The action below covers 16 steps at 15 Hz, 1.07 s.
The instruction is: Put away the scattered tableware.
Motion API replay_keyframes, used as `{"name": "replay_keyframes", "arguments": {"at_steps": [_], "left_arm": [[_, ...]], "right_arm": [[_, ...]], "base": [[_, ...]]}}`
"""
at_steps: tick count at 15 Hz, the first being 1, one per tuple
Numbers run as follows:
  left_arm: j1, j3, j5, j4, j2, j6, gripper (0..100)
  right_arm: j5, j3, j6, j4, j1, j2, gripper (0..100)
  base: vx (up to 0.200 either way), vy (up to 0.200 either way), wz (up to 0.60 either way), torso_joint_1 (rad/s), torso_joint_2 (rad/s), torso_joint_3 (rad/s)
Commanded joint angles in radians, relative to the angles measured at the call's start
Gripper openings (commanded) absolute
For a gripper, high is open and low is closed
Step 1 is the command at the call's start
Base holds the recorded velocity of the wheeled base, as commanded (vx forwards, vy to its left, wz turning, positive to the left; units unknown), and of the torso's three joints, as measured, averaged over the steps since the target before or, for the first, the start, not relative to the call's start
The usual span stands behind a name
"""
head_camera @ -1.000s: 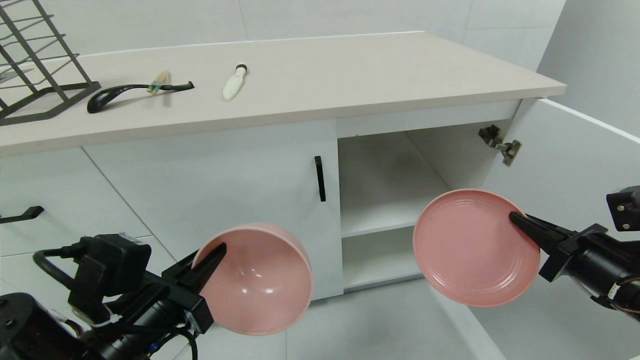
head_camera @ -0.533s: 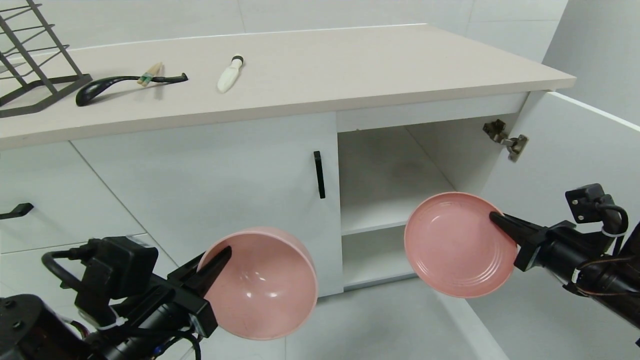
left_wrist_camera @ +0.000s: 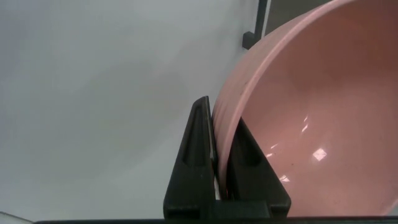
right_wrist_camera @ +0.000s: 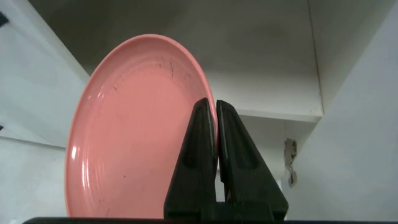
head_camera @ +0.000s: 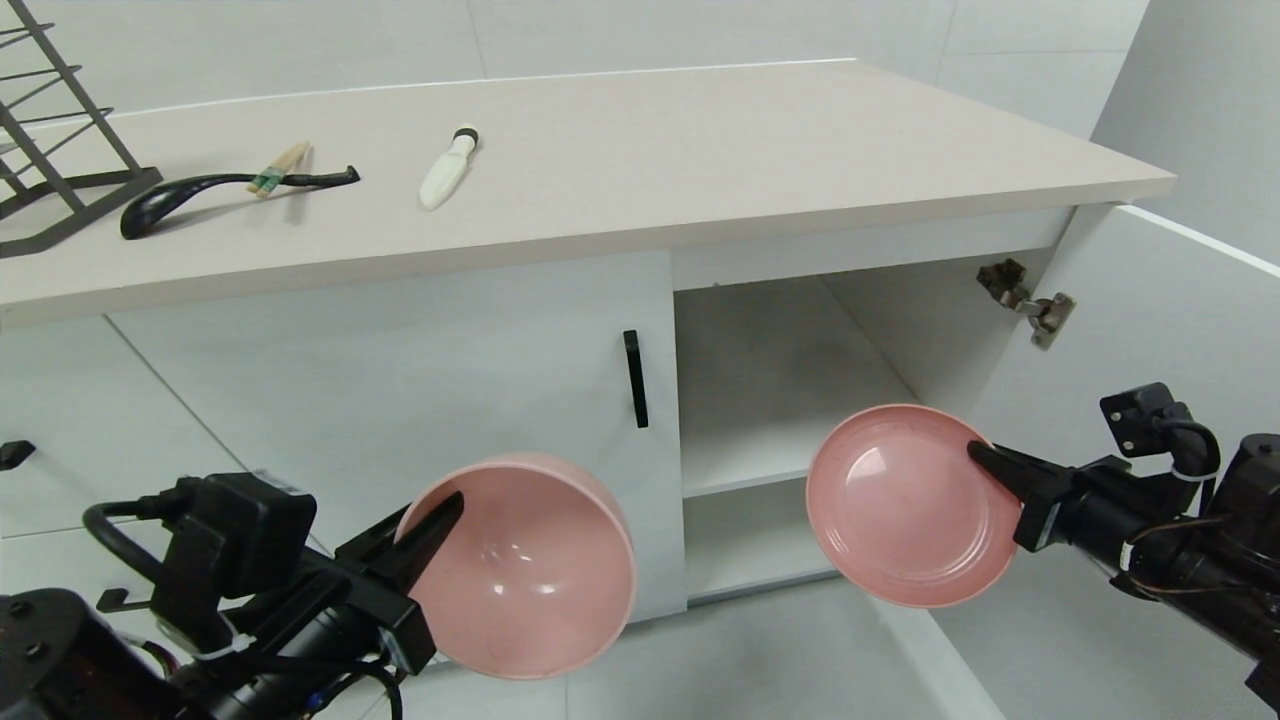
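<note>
**A:** Where is the bowl?

**B:** The pink bowl (head_camera: 520, 570) hangs at the near left, in front of the shut cabinet door (head_camera: 400, 370). The left gripper (head_camera: 445, 505) has its fingers clamped on the rim.

**A:** And the plate?

**B:** The pink plate (head_camera: 905, 505) stands on edge at the near right, before the open cabinet (head_camera: 770, 380). The right gripper (head_camera: 980, 455) pinches its right rim.

**A:** What do the wrist views add?

**B:** The left wrist view has both fingers astride the bowl's wall, while the head view gives one finger inside. The right wrist view sets the plate against the cabinet's shelf (right_wrist_camera: 273, 74).

**A:** The arms?

**B:** Both reach forward, low, angled inward. A black ladle (head_camera: 170, 195) lies on the surface (head_camera: 700, 150), far left.
</note>
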<state>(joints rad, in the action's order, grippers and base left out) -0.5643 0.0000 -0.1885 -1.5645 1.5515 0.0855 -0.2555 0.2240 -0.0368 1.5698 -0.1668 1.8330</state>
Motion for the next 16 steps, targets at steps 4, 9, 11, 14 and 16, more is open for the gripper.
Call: {"name": "replay_keyframes", "arguments": {"at_steps": [4,9,11,14,16], "left_arm": [[-0.002,0.0,0.0,0.0,0.001,0.0,0],[-0.002,0.0,0.0,0.0,-0.005,0.0,0],[-0.002,0.0,-0.002,0.0,-0.007,-0.003,0],[-0.002,0.0,0.0,0.001,-0.005,-0.035,0],[-0.002,0.0,0.0,0.003,0.006,-0.035,0]], "right_arm": [[-0.001,-0.002,0.0,0.001,0.006,0.026,0],[-0.002,-0.014,0.0,0.001,0.004,0.028,0],[-0.002,-0.015,0.002,0.001,0.0,0.032,0],[-0.002,-0.015,0.029,0.001,-0.003,0.031,0],[-0.002,-0.015,0.043,0.001,-0.003,0.032,0]], "base": [[0.0,-0.1,0.0,0.001,0.0,0.001],[0.0,0.0,0.0,0.0,0.0,0.0],[0.0,0.0,0.0,0.0,0.0,0.0],[0.2,0.2,0.0,0.002,0.0,0.004],[0.0,0.0,0.0,0.0,0.0,0.0]]}}
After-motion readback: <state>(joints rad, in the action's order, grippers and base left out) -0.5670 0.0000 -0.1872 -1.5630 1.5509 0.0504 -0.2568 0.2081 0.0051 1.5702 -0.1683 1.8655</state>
